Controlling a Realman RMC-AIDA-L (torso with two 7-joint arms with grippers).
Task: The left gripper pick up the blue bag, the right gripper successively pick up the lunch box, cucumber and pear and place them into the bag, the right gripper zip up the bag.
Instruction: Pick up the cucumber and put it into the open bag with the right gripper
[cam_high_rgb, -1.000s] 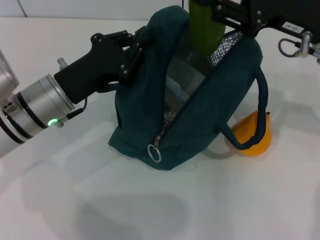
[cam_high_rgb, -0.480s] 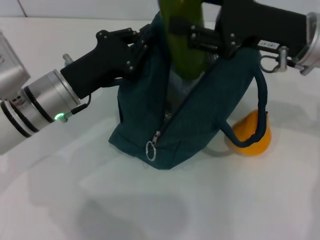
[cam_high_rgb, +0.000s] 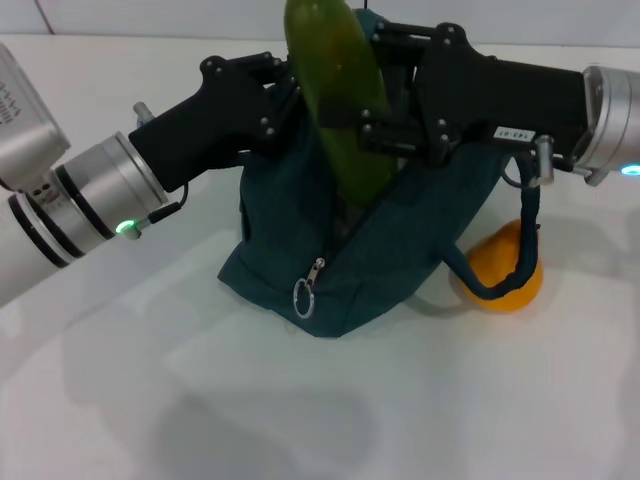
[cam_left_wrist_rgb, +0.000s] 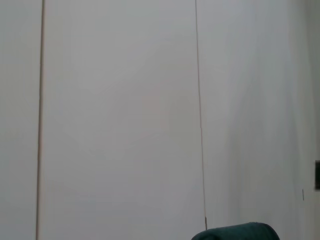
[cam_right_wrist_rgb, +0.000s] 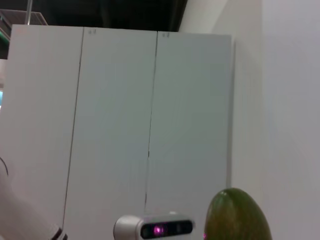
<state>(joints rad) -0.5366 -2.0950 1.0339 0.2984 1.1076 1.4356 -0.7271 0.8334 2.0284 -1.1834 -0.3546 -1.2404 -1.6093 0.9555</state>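
Note:
The blue bag (cam_high_rgb: 390, 262) stands open on the white table, its zipper ring pull (cam_high_rgb: 303, 300) hanging at the front. My left gripper (cam_high_rgb: 272, 98) is shut on the bag's upper left edge and holds it up. My right gripper (cam_high_rgb: 375, 95) reaches in from the right, shut on the cucumber (cam_high_rgb: 335, 80). The cucumber is tilted, its top leaning left and its lower end inside the bag's mouth. The pear (cam_high_rgb: 512, 272) lies on the table right of the bag, partly behind a loop handle (cam_high_rgb: 525, 225). The cucumber's tip (cam_right_wrist_rgb: 235, 216) shows in the right wrist view. The lunch box is hidden.
White table surface (cam_high_rgb: 300, 410) spreads in front of the bag. The left wrist view shows white wall panels and a strip of teal fabric (cam_left_wrist_rgb: 235, 233). The right wrist view shows wall panels and the left arm's wrist camera (cam_right_wrist_rgb: 155, 229).
My right gripper has swung left and forward over the bag, tilting the cucumber so its top leans left. The left arm has shifted slightly, still holding the bag.

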